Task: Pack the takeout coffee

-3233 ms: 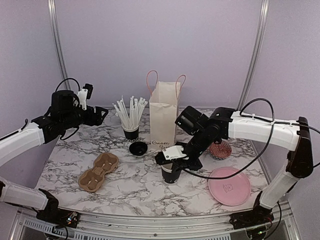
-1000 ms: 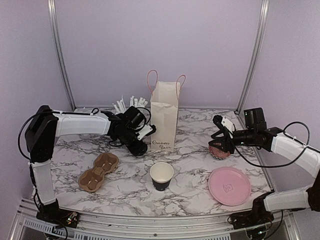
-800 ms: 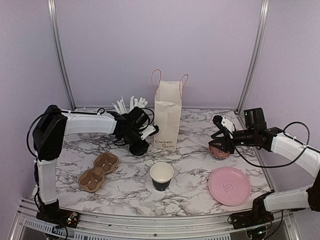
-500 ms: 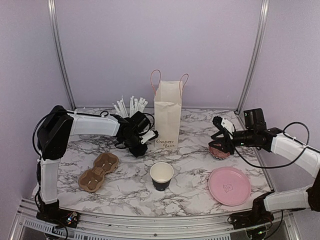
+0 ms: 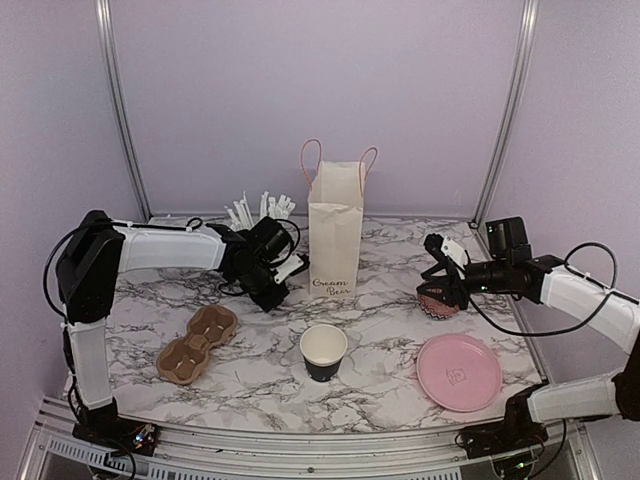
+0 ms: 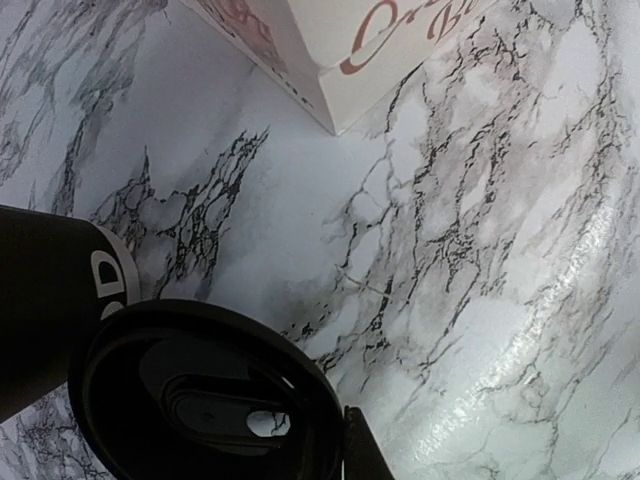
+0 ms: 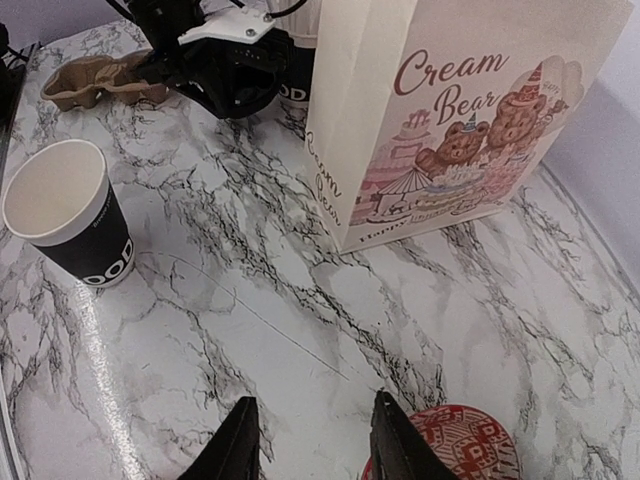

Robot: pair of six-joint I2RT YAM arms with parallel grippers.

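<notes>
Standing cup (image 5: pixel 323 352): upright, open top, white inside, front-centre of marble table (image 5: pixel 250 395); on its own, well apart from both grippers.
Lid (image 6: pixel 200 400): black, round, well apart from cup, back-left near bag's corner. Underside w/ sip hole faces wrist cam; overlaps straw cup's side in that view.
L gripper (image 5: pixel 270 288): clamped on lid. One finger (image 6: pixel 355 455) seen against lid rim, other out of shot. Sits low over table btwn straw cup and bag.
R gripper (image 7: pixel 315 445): jaws apart, nothing btwn them. Hovers over right side of table, just beside red-patterned round item (image 5: pixel 438 298).
Bag (image 5: pixel 335 235): cream paper, pink handles, "Cream Bear" print, upright behind cup.
Straw cup (image 6: pixel 50 300): black w/ white print, just beside lid; white straws (image 5: pixel 262 207) stick up behind L arm (image 5: pixel 165 248).
Tray (image 5: pixel 197 344): brown cardboard, flat on table, left of cup.
Plate (image 5: pixel 458 372): pink, front-right, to cup's right.
</notes>
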